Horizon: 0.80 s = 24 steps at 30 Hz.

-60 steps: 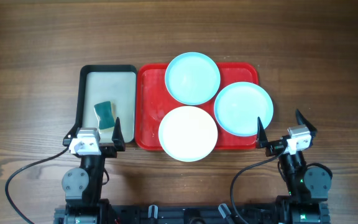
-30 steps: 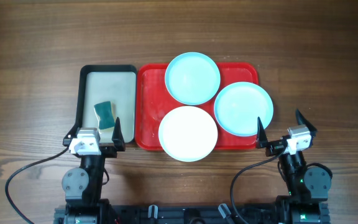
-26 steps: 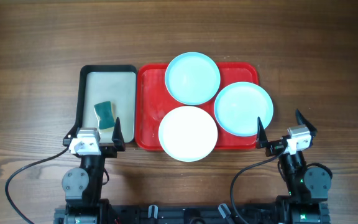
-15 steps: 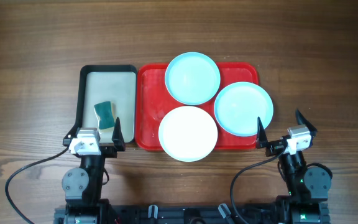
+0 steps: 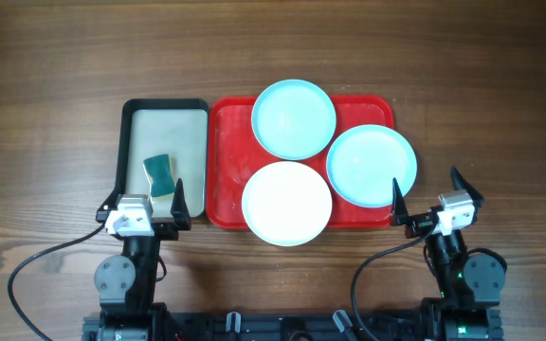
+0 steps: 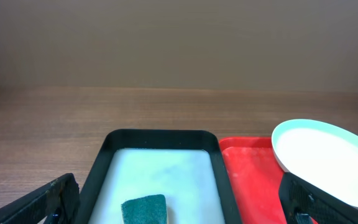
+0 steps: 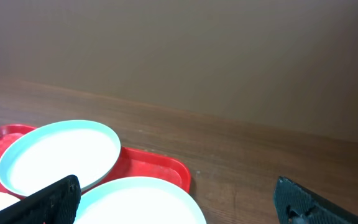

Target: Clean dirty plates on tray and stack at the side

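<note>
Red and rectangular, the low-rimmed plastic tray sits on the brown wooden table with three round shallow plates packed close on it. These are a pale blue plate at the back, a pale blue plate at the right overhanging the right rim, and a white plate overhanging the near rim. Just left, a black-rimmed tray holds a green sponge. The left gripper and right gripper rest near the table's front, jaws spread wide, holding nothing.
</note>
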Motion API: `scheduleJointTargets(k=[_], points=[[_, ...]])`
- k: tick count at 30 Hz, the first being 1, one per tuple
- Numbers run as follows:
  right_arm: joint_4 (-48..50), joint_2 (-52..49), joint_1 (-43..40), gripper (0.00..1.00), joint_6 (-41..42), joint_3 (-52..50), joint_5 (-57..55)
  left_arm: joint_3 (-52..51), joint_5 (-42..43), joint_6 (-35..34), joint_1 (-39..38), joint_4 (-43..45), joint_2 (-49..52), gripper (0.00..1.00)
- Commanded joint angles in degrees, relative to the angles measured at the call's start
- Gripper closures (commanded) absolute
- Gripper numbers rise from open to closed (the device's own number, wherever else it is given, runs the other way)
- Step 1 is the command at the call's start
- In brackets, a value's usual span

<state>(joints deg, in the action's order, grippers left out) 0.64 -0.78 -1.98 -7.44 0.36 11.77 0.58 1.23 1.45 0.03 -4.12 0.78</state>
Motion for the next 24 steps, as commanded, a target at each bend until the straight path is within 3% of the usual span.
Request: scheduleJointTargets(k=[1, 8, 14, 17, 24], points=[[0.2, 0.3, -0.3, 0.0, -0.5, -0.1, -0.3, -0.2, 0.7, 1.1, -0.3, -0.2, -0.3, 0.0], [0.3, 0.3, -0.3, 0.01, -0.5, -0.1, -0.3, -0.2, 1.5, 1.1, -0.3, 3.4, -0.3, 0.0], [0.8, 0.3, -0.3, 0.0, 7.6, -0.1, 2.8, -0.2, 7.8, 0.8, -0.3, 4.2, -0.3, 0.0], [1.8, 0.3, -0.3, 0.0, 7.5, -0.1, 7.4, -0.2, 8.2, -5.6, -0.3, 3.5, -0.3, 0.0], [4.0, 0.3, -0.3, 0.0, 7.5, 0.0, 11.9, -0.1, 12.2, -5.8, -0.2, 3.4, -0.3, 0.0]])
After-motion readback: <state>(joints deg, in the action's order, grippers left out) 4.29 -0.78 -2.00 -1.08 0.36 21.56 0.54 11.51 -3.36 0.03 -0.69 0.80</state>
